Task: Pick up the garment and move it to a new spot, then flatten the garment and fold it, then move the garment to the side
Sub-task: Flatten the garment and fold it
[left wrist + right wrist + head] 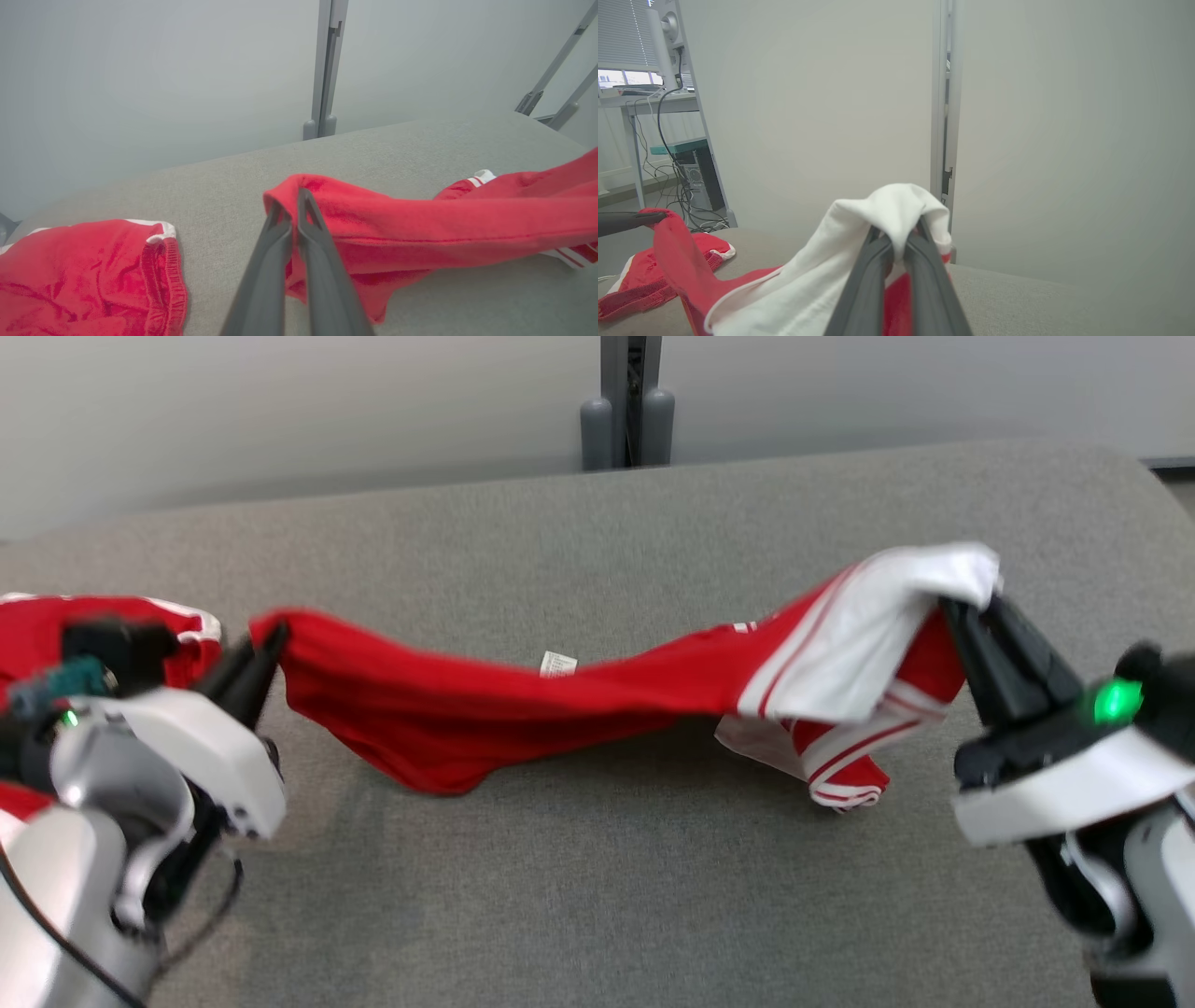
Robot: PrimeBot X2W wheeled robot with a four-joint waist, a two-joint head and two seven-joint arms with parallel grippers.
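Between the claws, the garment [448, 709] spans above the desk [597, 915], its middle sagging low. The left claw [269, 642] is clamped on the red end and the right claw [966, 611] on the white end. A second red garment [28, 635] lies outboard of the left claw. A grey post [627, 401] stands beyond the far edge. Bare desk lies ahead of both claws.

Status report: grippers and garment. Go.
Left gripper shut on garment, red end. Right gripper shut on white end. Garment strung between them, sagging over table. At far left, second garment.
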